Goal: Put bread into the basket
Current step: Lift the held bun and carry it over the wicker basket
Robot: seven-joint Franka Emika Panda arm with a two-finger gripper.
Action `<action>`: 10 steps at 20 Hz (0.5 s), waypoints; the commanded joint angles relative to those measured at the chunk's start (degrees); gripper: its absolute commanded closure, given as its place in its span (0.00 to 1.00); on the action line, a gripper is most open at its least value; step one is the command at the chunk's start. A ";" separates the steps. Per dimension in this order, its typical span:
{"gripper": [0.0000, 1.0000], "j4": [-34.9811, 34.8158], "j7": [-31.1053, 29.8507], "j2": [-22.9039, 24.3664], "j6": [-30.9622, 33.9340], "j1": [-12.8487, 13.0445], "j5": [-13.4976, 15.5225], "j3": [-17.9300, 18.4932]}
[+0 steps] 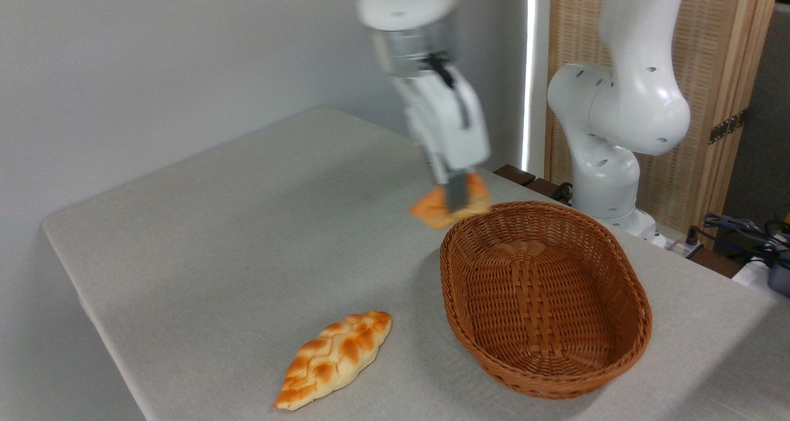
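Observation:
The small golden-orange bread (435, 210) hangs in the air, pinched by my gripper (457, 200), which is shut on it. It is blurred by motion and sits just above the far-left rim of the big reddish-brown wicker basket (629, 285). The basket stands on the right half of the table with nothing inside. The gripper fingers (457, 192) cover the bun's middle.
A longer braided loaf (334, 358) lies on the grey tablecloth (216, 236) near the front edge, left of the basket. The arm's white base (608, 162) rises behind the basket. Cables (740, 229) lie at the far right.

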State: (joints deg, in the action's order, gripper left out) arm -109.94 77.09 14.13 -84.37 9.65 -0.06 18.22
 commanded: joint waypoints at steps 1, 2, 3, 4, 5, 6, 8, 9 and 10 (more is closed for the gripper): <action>0.87 -9.31 6.92 6.44 -0.71 2.56 -5.11 1.73; 0.86 -10.72 7.97 6.52 -0.71 3.52 -5.91 1.91; 0.81 -11.95 8.51 6.52 -0.71 3.97 -6.26 1.99; 0.78 -13.18 8.51 6.52 -0.80 4.58 -6.35 2.00; 0.74 -14.06 8.51 6.26 -0.88 5.54 -6.96 1.91; 0.66 -15.29 8.51 6.09 -1.41 5.99 -7.49 1.91; 0.40 -17.23 8.51 5.91 -1.59 6.78 -7.85 1.91; 0.39 -17.93 8.51 5.82 -1.76 7.22 -7.93 1.91; 0.39 -18.72 8.51 5.73 -2.29 7.22 -7.94 1.91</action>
State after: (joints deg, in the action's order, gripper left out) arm -126.22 84.78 19.47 -85.02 15.43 -6.80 19.35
